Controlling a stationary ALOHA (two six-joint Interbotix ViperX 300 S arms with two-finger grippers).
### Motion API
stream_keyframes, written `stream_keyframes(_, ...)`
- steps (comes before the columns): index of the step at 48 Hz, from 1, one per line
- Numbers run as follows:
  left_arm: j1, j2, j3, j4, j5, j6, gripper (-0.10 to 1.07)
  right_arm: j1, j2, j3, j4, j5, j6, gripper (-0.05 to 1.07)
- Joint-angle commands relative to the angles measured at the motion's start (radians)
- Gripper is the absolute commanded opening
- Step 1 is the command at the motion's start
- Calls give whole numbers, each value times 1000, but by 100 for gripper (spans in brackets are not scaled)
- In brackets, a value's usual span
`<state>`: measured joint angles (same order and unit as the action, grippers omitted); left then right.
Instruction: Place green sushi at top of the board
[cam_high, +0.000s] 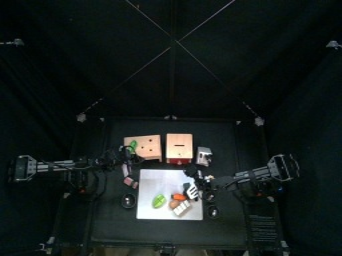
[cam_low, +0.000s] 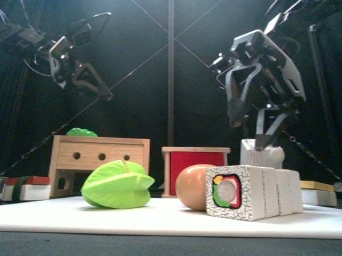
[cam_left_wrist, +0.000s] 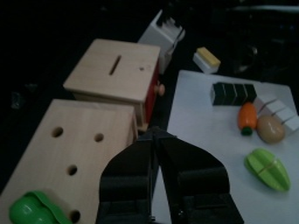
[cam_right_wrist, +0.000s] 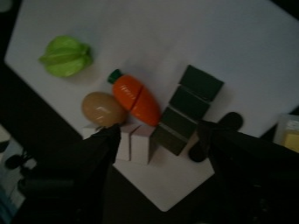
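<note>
Green starfruit-like piece (cam_right_wrist: 66, 54) lies flat on the white board (cam_right_wrist: 82, 140), toward the near-left part in the top view, not held by anything. It's a ribbed leaf-like lump; long axis runs roughly along the board surface, slightly diagonal, one blunt tip pointing away from the orange-red piece (cam_right_wrist: 136, 96) and tan egg-like piece (cam_right_wrist: 101, 108).

Right end effector (cam_right_wrist: 158, 140) hangs over the board, jaws spread wide, empty, centred over the sliced roll (cam_right_wrist: 176, 118) and not over the target. Left end effector (cam_left_wrist: 160, 166) hovers near the tan blocks (cam_left_wrist: 87, 114), jaws nearly together, gripping nothing.

Risks, as I judge: right arm descending here would grab the roll or carrot-like piece instead. A second green lump (cam_left_wrist: 38, 208) sits on the holed block, so wrong-object pick is possible. Rounded ribbed shape may slip if pinched across its long axis.
</note>
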<state>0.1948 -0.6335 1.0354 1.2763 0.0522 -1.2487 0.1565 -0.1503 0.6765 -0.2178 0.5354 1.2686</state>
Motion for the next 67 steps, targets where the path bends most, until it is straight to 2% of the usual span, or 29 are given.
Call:
stream_keyframes(1, -6, -6, -6, 3, -25, 2, 48, 9, 5, -28, -98, 52, 98, 105)
stream_keyframes(8, -20, -6, -14, 5, -100, 0, 48, 28, 38, -31, -212, 69, 253, 104)
stream_keyframes(16, -32, -2, -12, -3, -152, -6, 48, 37, 83, -32, -233, 74, 345, 104)
stream_keyframes(32, -52, 37, -15, -9, -156, -3, 48, 34, 187, -87, -225, 80, 350, 104)
stream_keyframes(47, -55, 37, -12, -18, -156, -5, 48, 35, 238, -133, -201, 196, 351, 104)
stream_keyframes(57, -55, 37, -9, -32, -150, -3, 48, 34, 270, -170, -189, 215, 351, 103)
stream_keyframes(63, -55, 37, -9, -32, -150, -3, 48, 34, 285, -179, -189, 218, 351, 99)
stream_keyframes(67, -55, 37, -8, -31, -150, -3, 48, 34, 290, -178, -186, 221, 351, 93)
